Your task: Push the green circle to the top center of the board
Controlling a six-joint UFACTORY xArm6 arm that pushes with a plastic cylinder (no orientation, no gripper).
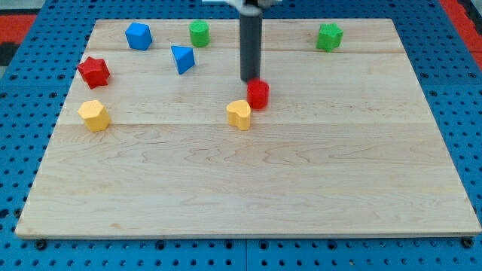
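Note:
The green circle (199,33) stands near the board's top edge, left of centre. My tip (249,80) is near the middle of the board, just above and touching or almost touching the red round block (258,94). The tip is to the right of and below the green circle, well apart from it. A yellow heart-like block (239,114) lies just below-left of the red round block.
A blue block (138,35) and a blue triangle (182,59) sit at the top left. A red star-like block (94,71) and a yellow block (94,115) are at the left. A green star-like block (329,36) is at the top right.

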